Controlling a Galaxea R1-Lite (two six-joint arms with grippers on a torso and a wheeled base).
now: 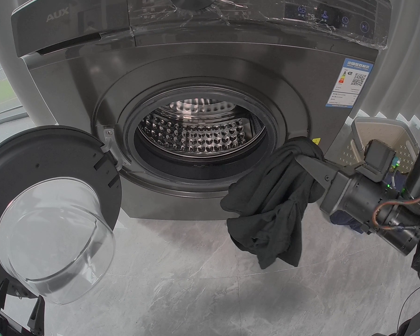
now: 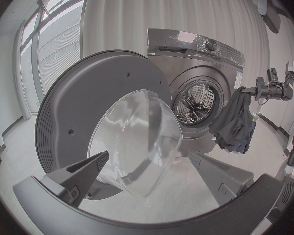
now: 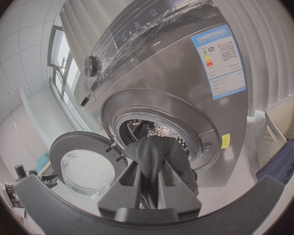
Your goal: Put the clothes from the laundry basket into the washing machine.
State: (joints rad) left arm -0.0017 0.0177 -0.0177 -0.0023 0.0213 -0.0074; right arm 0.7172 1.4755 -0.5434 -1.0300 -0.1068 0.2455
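- A black garment [image 1: 270, 206] is pinched near its top by the right claw [image 1: 307, 160], whose fingers [image 3: 134, 183] are pressed together on the fabric. The rest of the cloth is left hanging in loose folds above the floor [image 1: 182, 276].
- The garment is held in the air in front of the washing machine [image 1: 219, 66], just beside the lower right of the round opening and outside the drum [image 1: 196, 134].
- The drum's studded metal wall is seen through the opening.
- The door [image 1: 46, 164] is swung wide open at the machine's left, with its clear glass bowl [image 1: 56, 243] turned outward.
- The left claw [image 1: 18, 299] is seen spread wide, low down and near the open door.
- The laundry basket [image 1: 382, 131] is set on the floor to the right of the machine, behind the right arm. A dark blue garment [image 3: 284, 162] is draped over its rim.
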